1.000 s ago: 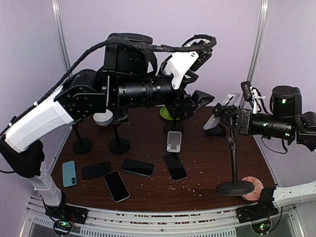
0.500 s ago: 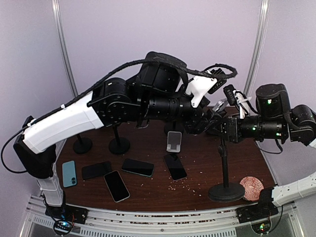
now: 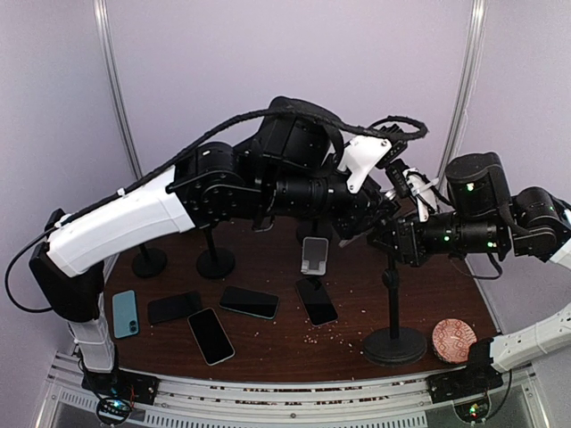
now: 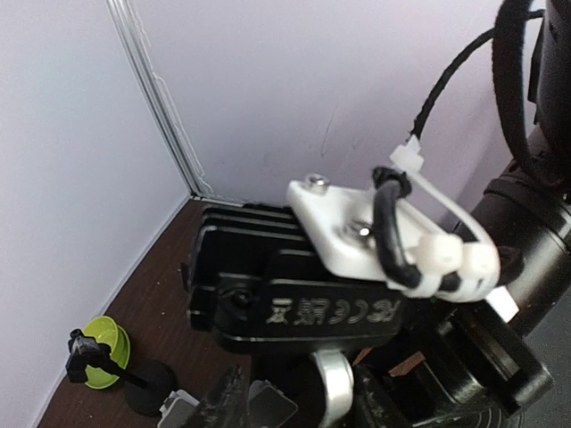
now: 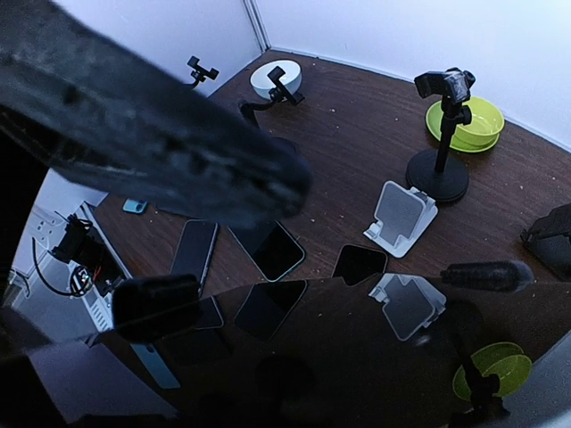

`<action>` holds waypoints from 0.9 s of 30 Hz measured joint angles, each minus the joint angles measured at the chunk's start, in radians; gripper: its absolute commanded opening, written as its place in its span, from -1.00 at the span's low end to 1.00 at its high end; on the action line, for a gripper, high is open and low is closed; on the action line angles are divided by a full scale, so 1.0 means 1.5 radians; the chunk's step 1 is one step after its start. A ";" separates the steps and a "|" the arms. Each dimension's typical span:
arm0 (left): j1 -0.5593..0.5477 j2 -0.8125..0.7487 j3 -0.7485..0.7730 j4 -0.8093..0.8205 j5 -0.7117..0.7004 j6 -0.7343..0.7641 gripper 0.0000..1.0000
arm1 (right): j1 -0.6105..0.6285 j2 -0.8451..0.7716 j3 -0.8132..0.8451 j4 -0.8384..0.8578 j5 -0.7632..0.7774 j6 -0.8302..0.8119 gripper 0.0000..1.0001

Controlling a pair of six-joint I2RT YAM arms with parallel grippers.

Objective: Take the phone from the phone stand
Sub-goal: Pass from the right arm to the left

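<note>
The left gripper [image 3: 382, 217] sits high above the table [image 3: 352, 285], nose to nose with the right gripper [image 3: 399, 236]. Its jaws are partly open, though whether they are moving cannot be told; from above they are lost in the black cluster where the two wrists meet. In its own wrist view, dark fingers show at the bottom edge with a silvery edge between them. Most of that view is filled by the right arm's wrist just ahead, a black finned module carrying a white bracket [image 4: 357, 223] with a zip-tied cable.

The left arm rises from its base on a white link, bends at a bulky elbow and stretches its forearm level toward the right, a cable hose looping over it. The right arm comes in from the right edge, its forearm level and pointing left.

The right gripper appears clamped on the head of the phone stand [image 3: 390, 294], whose pole drops straight below it to a round base held in the air above the table. The phone [image 5: 339, 357] is up at that head, directly before the right wrist camera. Its glossy dark screen fills the lower half of that view and mirrors the table. From above it is hidden between the grippers.

Below and left of both grippers stand a white desk stand [image 3: 313, 256], several loose phones [image 3: 249, 302] and a teal phone [image 3: 125, 314]. A patterned disc [image 3: 453, 339] shows beside the stand's base.
</note>
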 measured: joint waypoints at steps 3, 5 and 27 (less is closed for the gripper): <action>0.002 0.007 0.001 0.005 0.007 0.005 -0.86 | 0.000 -0.006 0.000 -0.001 -0.001 -0.017 -1.00; 0.001 0.010 0.001 0.010 0.005 0.008 -1.00 | 0.000 -0.010 0.000 -0.007 -0.001 -0.023 -1.00; -0.009 -0.076 -0.169 0.210 -0.016 -0.039 -1.00 | -0.074 -0.104 -0.079 0.119 -0.134 0.078 -0.60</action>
